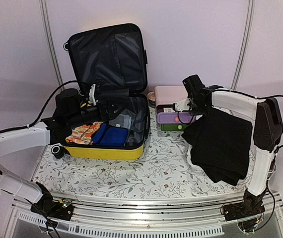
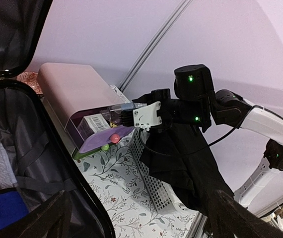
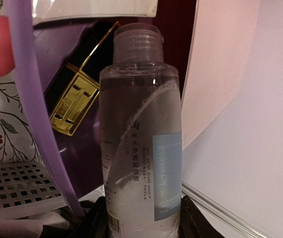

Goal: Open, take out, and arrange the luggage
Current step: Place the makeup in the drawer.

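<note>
The luggage [image 1: 104,151] is seen lying open on the left half of the floral tabletop [image 1: 146,173], with its black-lined lid [image 1: 106,54] propped upright at the back. An orange patterned cloth [image 1: 84,134] and a blue item [image 1: 110,136] are packed in its lower half. Just beside it on the right, a pink-topped drawer box [image 1: 169,94] is placed with its purple drawer [image 1: 174,119] pulled out. Nearer the front, a white mesh basket [image 2: 149,173] is largely covered by a black cloth [image 1: 221,144]. The left hand [image 1: 112,105] is held over the luggage's open interior, fingers spread wide and grasping nothing, its arm reaching in from the left. The right hand [image 1: 182,105], apart from the luggage, is clenched on a clear bottle [image 3: 141,148] at the drawer's mouth, its arm bent above the cloth.
</note>
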### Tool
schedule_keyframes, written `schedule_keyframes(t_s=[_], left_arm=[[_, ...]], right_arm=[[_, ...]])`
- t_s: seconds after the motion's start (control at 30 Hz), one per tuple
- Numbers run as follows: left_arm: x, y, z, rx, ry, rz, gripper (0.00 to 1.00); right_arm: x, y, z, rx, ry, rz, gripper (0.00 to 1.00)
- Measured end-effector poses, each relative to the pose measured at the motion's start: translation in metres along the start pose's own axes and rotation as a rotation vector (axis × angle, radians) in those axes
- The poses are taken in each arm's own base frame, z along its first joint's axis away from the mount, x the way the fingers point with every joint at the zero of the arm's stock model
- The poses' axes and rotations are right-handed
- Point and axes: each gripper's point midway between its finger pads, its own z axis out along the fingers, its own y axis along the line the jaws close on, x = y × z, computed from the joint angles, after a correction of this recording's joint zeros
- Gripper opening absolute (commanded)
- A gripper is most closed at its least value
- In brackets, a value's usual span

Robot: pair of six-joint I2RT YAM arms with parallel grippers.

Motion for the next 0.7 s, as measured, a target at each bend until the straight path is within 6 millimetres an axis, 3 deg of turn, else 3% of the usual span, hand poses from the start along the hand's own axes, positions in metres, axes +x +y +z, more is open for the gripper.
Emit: schedule_keyframes(t_s=[0.13, 0.2, 0.7], left_arm=[[-0.0041, -0.0019, -0.0028, 0.003, -0.011, 0.003, 0.98], [-0.0053, -0.0022, -0.0035, 0.004, -0.015, 0.004, 0.98], [-0.0039, 0.0001, -0.0039, -0.001, -0.012, 0.002, 0.98]], right_arm=[[-0.0016, -0.0021, 0.0005, 0.001, -0.004, -0.006, 0.46], [-0.0026, -0.0041, -0.0005, 0.003, -0.009, -0.011, 0.52], [-0.0057, -0.0096, -0.0033, 0.009, -0.031, -0.009, 0.6]])
